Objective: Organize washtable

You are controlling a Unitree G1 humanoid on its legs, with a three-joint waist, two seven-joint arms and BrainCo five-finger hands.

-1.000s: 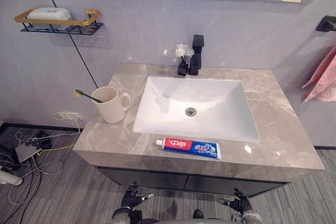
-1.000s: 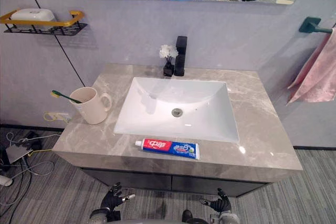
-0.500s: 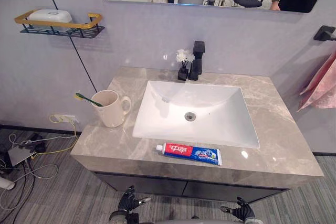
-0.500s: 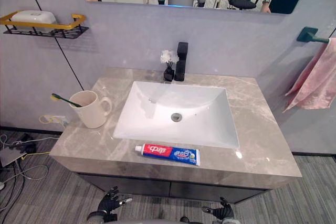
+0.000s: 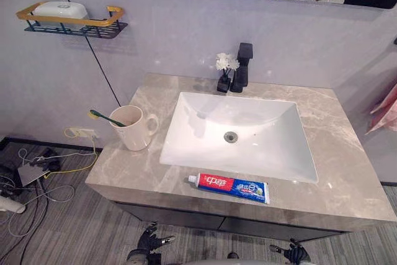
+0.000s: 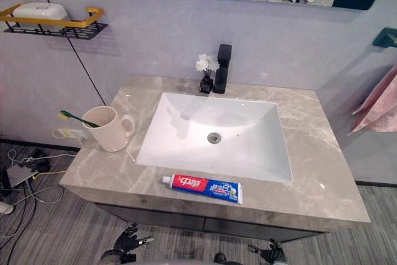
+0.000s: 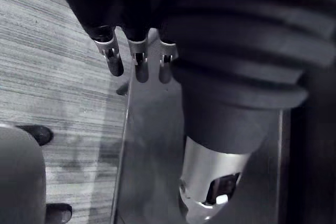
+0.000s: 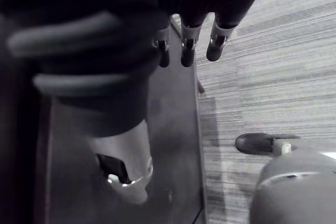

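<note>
A red and blue toothpaste tube (image 5: 228, 187) lies flat along the front edge of the grey marble counter (image 5: 347, 178), in front of the white sink basin (image 5: 239, 133). Left of the basin stands a cream mug (image 5: 133, 130) with a green toothbrush (image 5: 104, 116) leaning out of it. My left hand (image 5: 150, 241) and right hand (image 5: 295, 254) hang low in front of the cabinet, well below the counter. In the wrist views the left fingers (image 7: 137, 62) and the right fingers (image 8: 188, 51) are straight and hold nothing.
A black faucet (image 5: 243, 66) and a small vase of white flowers (image 5: 224, 74) stand behind the basin. A wall shelf (image 5: 71, 23) with a white soap box hangs at upper left. A pink towel (image 6: 375, 100) hangs at right. Cables (image 5: 34, 178) lie on the floor at left.
The whole picture has shifted, so the camera has moved. The mug and the toothpaste keep their places, and both hands have moved a little farther apart.
</note>
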